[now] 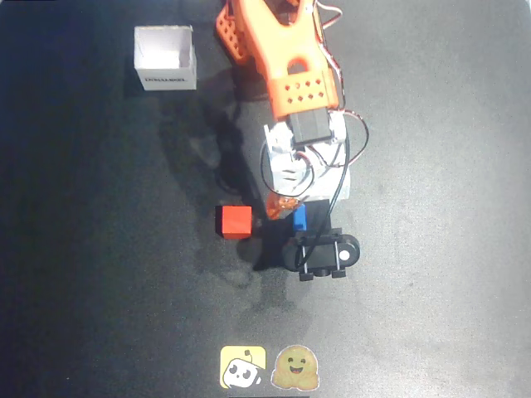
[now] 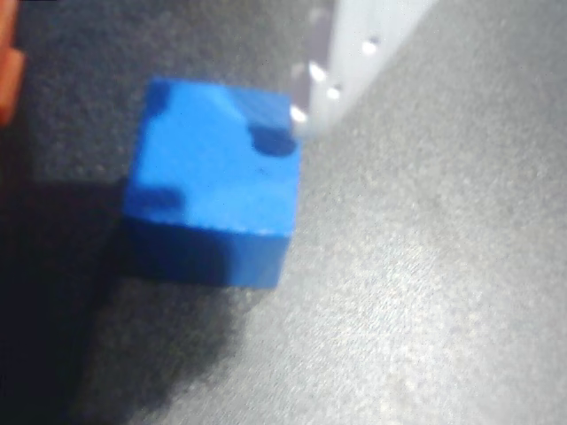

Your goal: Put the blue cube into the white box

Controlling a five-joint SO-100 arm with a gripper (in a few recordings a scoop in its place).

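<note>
Down on the bench, the blue cube [image 1: 299,218] sits at the claw [image 1: 289,211], whose grip I cannot tell.

This looks like a hobby robotics bench or small lab setup, not a home or kitchen. A matte black table surface [image 1: 431,298] covers the whole overhead view, slightly scuffed and shiny in patches. An orange 3D-printed plastic robot arm [image 1: 282,58] with exposed white and red wires reaches in from the far edge. At the near edge lie two small cartoon stickers, one a yellow square sticker with a white robot figure [image 1: 242,366] and, just to its right, a round yellow smiling-face sticker [image 1: 292,368].
</note>
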